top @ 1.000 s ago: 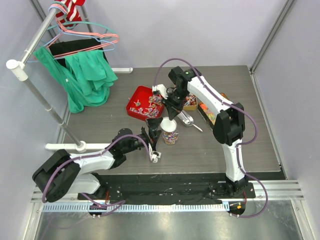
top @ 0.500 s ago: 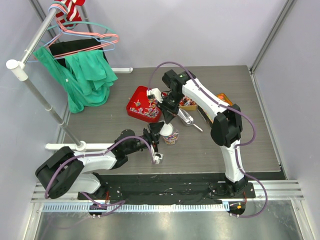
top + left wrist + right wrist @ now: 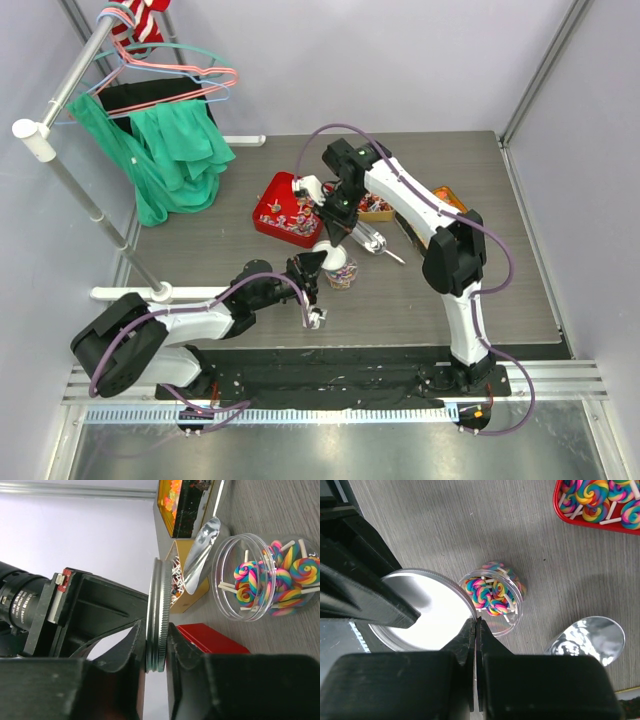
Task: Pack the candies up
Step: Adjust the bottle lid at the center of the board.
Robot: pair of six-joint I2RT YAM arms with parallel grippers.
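Evidently taking it from the right gripper to close the jar, the left gripper (image 3: 156,647) clamps the round silver screw lid (image 3: 159,600) on edge beside the clear plastic jar (image 3: 216,570), where rainbow swirl lollipops (image 3: 250,577) sit just below the right gripper (image 3: 476,625), its fingers pressed together.

Overhead view high, wide; wrist views close, share jar (image 3: 260,577).
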